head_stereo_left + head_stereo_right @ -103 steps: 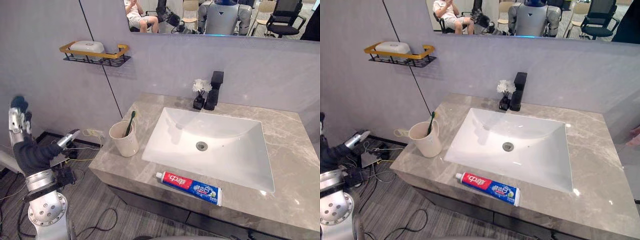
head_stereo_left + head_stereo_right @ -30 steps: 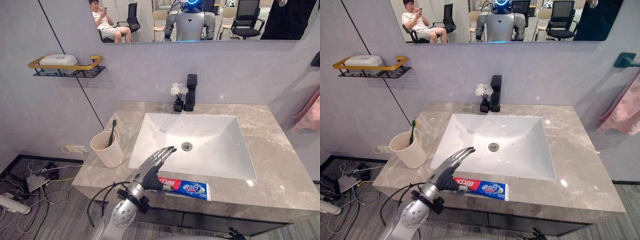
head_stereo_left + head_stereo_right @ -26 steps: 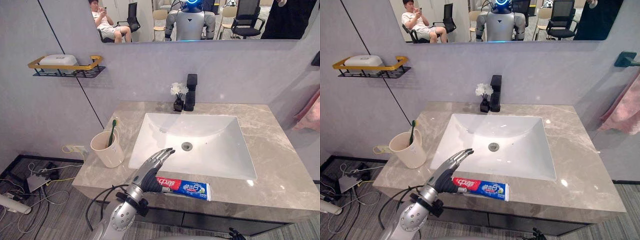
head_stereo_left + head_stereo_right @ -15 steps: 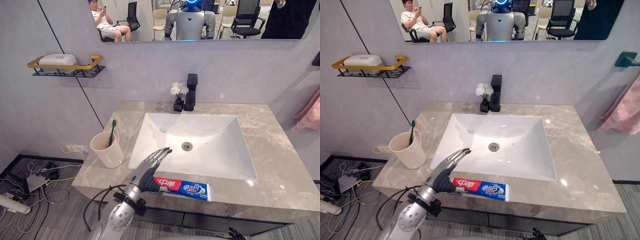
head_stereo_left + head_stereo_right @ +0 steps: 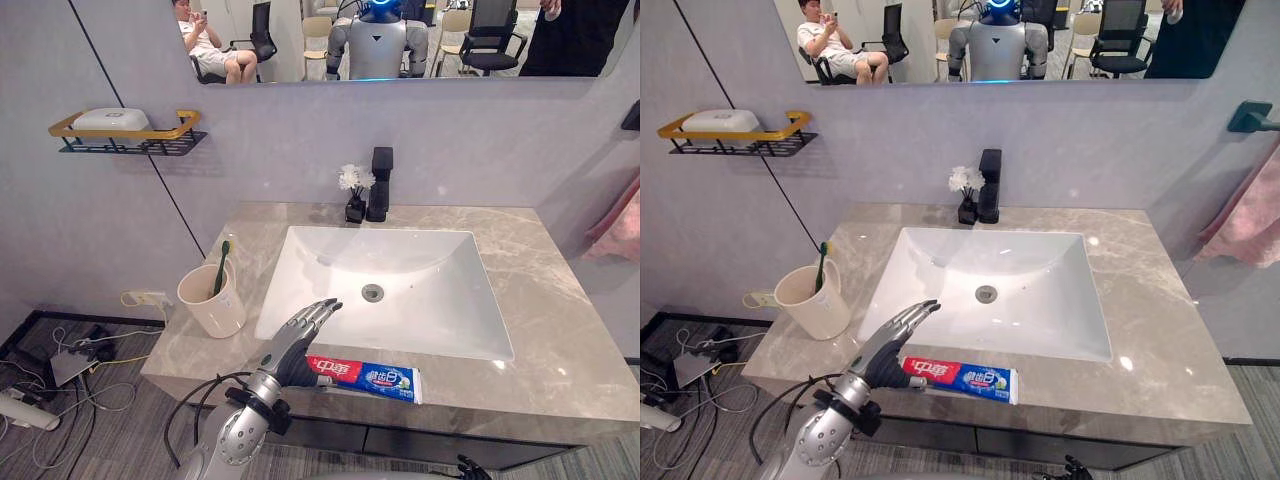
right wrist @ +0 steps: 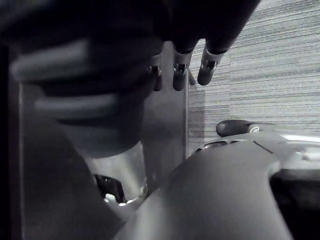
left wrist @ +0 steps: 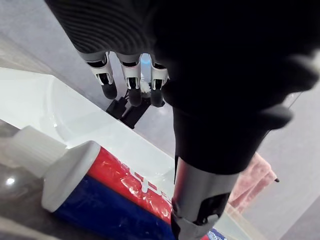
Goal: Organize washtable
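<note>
1. Toothpaste tube [image 5: 368, 375] lies flat on the counter [image 5: 560, 340], along the front strip between the sink [image 5: 420, 315] and the counter's edge, its white cap [image 7: 65, 175] pointing to the robot's left.
2. It is likely light and soft-walled, so it should dent under a hard squeeze, and its glossy skin looks slippery. The cap and the shoulder next to it are the stiff part, so a hold across the red end by the cap seems safest.
3. Left hand [image 5: 300, 338] hovers over that cap end with its fingers stretched straight toward the basin. Its thumb is down beside the red part, and nothing is gripped yet.
4. Right hand [image 6: 179, 75] hangs low near the floor, its fingers relaxed and holding nothing.
5. Containers:
   - The cream cup [image 5: 210, 300] stands at the counter's left end, well apart from the tube, and a green toothbrush [image 5: 220, 278] leans inside it. It has room for the tube, which I judge to be the likely destination.
   - The sink is dry and holds nothing.
   - The wall shelf [image 5: 125, 135] carries one white object [image 5: 110, 118].
</note>
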Available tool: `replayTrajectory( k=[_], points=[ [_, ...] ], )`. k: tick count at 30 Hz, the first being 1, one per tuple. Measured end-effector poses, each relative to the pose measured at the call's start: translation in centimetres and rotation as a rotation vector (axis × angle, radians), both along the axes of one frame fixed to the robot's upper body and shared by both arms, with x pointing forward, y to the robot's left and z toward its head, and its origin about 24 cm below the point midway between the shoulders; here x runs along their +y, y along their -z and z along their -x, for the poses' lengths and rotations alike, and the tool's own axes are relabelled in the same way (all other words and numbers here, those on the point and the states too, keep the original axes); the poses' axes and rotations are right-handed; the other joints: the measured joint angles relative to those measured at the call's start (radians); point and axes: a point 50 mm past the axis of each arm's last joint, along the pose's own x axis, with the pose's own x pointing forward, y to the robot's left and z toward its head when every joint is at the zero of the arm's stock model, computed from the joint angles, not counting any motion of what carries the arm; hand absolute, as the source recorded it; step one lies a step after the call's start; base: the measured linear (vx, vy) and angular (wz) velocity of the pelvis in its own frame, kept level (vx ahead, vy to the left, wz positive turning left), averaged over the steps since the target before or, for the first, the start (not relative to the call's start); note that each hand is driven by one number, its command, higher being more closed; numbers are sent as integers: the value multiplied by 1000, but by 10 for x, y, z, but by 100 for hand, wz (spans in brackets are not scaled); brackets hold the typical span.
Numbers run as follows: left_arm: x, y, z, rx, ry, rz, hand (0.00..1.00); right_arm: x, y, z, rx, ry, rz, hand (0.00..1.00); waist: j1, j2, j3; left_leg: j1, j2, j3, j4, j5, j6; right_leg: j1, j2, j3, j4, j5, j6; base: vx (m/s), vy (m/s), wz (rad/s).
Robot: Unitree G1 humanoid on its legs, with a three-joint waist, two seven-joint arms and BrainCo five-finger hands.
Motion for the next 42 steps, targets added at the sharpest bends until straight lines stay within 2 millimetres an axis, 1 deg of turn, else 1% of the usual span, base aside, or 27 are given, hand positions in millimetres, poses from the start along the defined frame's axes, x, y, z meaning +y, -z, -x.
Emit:
replayTrajectory(
  k=[8, 9, 13, 17, 30, 35, 38, 42],
  points=[
    [1, 3, 1, 14, -2, -6, 0, 0, 0, -1, -3, -1, 0, 0, 0, 3, 0, 6, -1, 5, -1, 0, 0, -4, 1, 4, 3, 0, 0, -14, -3, -2],
    [1, 4, 1, 15, -1, -9, 100, 0, 0, -1, -3, -1, 0, 0, 0, 3, 0, 6, -1, 5, -1, 0, 0, -3, 1, 4, 3, 0, 0, -48, -11, 0],
    [1, 5, 1, 24, 4, -17, 100, 0, 0, -1, -5, -1, 0, 0, 0, 4, 0, 6, -1, 5, 0, 0, 0, -3, 1, 4, 2, 0, 0, -41, -10, 0],
    [1, 11, 2, 54, 7, -27, 100, 0, -2, -3, -16, -3, 2, 0, -1, 7, 0, 6, 0, 6, 0, 0, 0, -3, 1, 5, 2, 0, 0, -39, -10, 0],
    [3, 12, 1, 60, -2, -29, 100, -1, -2, -5, -25, -4, 3, 0, -1, 10, 0, 9, 7, 13, -1, -1, -1, -4, 3, 13, -1, 1, -1, -22, -6, -1],
    [13, 13, 2, 67, -46, -38, 100, -1, -3, -5, -25, 0, 4, 0, -4, 15, -1, 16, 16, 39, -1, -9, -7, -7, 13, 40, -1, 2, -3, -24, -10, -16],
    [14, 13, 2, 64, -52, -38, 100, -2, -3, -4, -27, 15, 3, 0, -3, 16, -2, 16, 17, 44, 0, -10, -8, -12, 16, 48, -1, 3, -4, -21, -15, -12],
    [17, 11, -2, 56, -129, 15, 100, -9, -4, 2, -41, 100, 5, 0, -4, 22, -4, 15, 30, 76, 2, -18, -16, -36, 28, 85, -1, 10, -12, -14, -20, -24]
  ],
)
